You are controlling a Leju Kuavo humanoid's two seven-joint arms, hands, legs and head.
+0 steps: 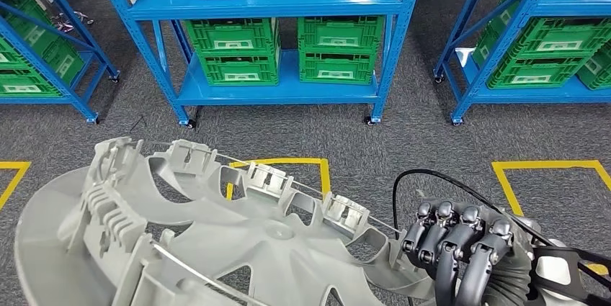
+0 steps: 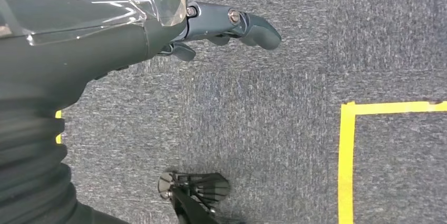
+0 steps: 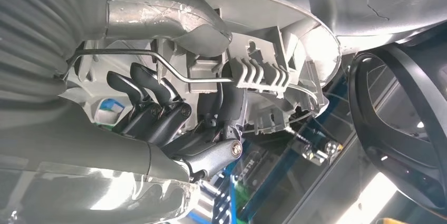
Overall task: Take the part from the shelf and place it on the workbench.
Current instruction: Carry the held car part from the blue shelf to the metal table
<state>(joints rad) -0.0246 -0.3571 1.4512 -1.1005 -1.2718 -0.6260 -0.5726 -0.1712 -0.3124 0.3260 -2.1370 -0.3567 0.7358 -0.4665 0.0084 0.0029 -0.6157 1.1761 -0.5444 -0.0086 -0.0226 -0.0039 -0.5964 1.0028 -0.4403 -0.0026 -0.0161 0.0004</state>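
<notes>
Place: a warehouse or factory parts store.
Shelving: blue steel racks (image 1: 274,3) on castors.
Storage: stacked green crates (image 1: 234,50).
Floor: grey carpet (image 1: 403,140) with yellow tape (image 1: 547,165) bays.

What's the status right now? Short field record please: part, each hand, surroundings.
part: grey wheel cover, inner side up, held up close in front of the robot
right hand: grips the cover's rim, fingers curled among its clips
left hand: over grey carpet, holds nothing
surroundings: blue shelf ahead with green crates; yellow floor tape
</notes>
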